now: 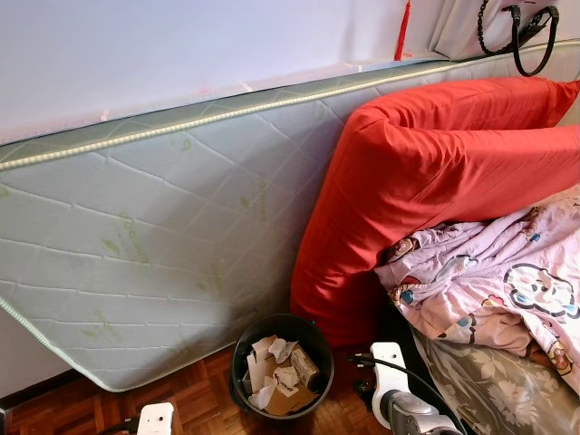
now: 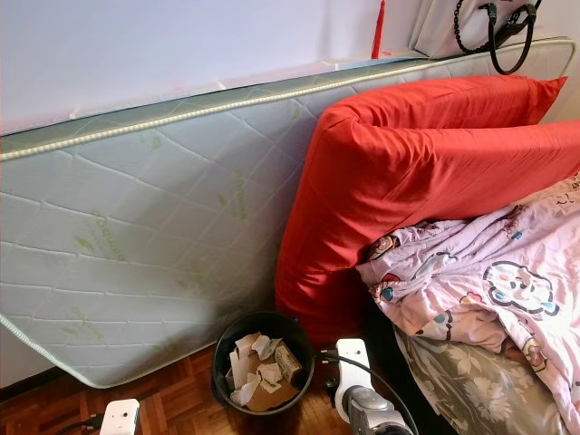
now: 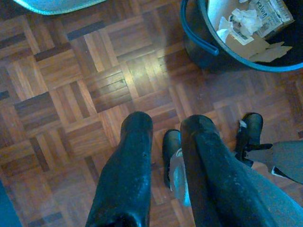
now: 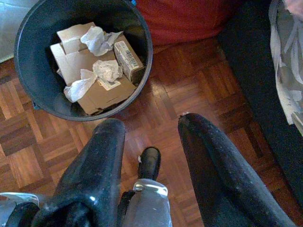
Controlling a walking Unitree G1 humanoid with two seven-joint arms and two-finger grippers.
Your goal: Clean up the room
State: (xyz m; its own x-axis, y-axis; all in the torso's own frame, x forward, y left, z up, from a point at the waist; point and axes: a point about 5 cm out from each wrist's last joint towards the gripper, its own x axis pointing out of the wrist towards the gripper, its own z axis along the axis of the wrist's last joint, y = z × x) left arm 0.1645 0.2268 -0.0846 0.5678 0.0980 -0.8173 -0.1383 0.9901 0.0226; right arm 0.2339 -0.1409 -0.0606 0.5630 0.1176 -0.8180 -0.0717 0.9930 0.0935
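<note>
Parquet floor (image 3: 71, 94) carries the bin (image 1: 283, 364), trash-filled, against the mattress (image 1: 163, 245). Right gripper (image 4: 151, 137) hangs nearer, just beside its rim; left gripper (image 3: 165, 137) farther. Both part-open, empty.

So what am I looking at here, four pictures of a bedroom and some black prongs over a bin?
It is a walking house robot tidying up. Two pictures come from its head, facing a mattress leaning on the wall, a red cushion and a patterned quilt. The other two come from cameras on its wrists, looking down along each claw. The left claw and right claw both hang open over the wooden floor, holding nothing. The black bin holds cardboard and crumpled paper.
</note>
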